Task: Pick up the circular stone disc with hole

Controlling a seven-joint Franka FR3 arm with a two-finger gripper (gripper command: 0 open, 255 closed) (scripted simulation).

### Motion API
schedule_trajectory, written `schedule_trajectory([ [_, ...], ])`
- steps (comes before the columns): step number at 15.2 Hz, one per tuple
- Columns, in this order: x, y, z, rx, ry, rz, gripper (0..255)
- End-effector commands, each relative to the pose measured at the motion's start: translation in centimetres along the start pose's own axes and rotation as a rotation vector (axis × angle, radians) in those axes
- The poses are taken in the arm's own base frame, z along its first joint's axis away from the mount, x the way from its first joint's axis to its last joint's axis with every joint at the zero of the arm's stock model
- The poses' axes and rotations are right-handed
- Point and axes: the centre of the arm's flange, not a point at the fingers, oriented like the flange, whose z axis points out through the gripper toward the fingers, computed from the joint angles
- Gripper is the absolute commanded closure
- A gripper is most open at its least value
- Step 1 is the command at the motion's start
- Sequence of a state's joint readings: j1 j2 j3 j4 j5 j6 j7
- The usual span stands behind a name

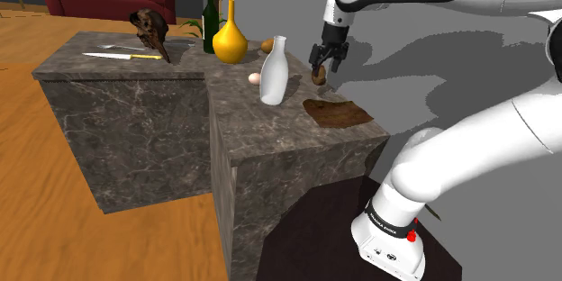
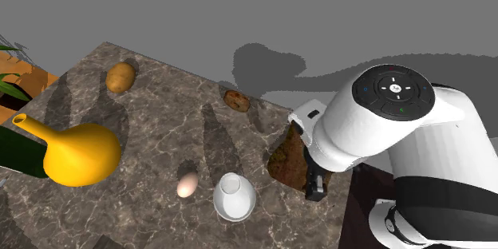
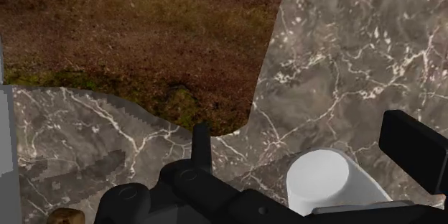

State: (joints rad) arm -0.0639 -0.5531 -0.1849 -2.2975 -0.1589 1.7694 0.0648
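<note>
The stone disc (image 2: pixel 236 100) is small, round and brown, and stands upright on the marble counter (image 2: pixel 144 120) near its far edge. In the shoulder view the disc (image 1: pixel 319 74) shows just under my black gripper (image 1: pixel 328 59), which hangs above the counter with its fingers apart and nothing between them. In the wrist view the gripper (image 3: pixel 301 126) is open over the marble, with a brown edge of what may be the disc (image 3: pixel 66 217) off to one side. The arm hides the hand in the second exterior view.
A flat brown slab (image 1: pixel 338 113) lies on the counter below the gripper. A white bottle (image 1: pixel 273 72) and an egg (image 1: pixel 255 78) stand close by. A yellow gourd vase (image 1: pixel 230 40), a potato (image 2: pixel 120 77) and a green bottle (image 1: pixel 210 22) sit farther off.
</note>
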Motion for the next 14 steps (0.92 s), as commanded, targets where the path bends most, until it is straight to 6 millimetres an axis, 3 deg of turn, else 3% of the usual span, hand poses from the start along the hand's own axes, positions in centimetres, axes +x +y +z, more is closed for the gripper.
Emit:
schedule_trajectory([
  [1, 1.8, 1.9, 0.7, -0.005, 0.009, 0.013, 0],
  [14, 12.6, 13.2, 5.5, -0.026, 0.061, 0.097, 0],
])
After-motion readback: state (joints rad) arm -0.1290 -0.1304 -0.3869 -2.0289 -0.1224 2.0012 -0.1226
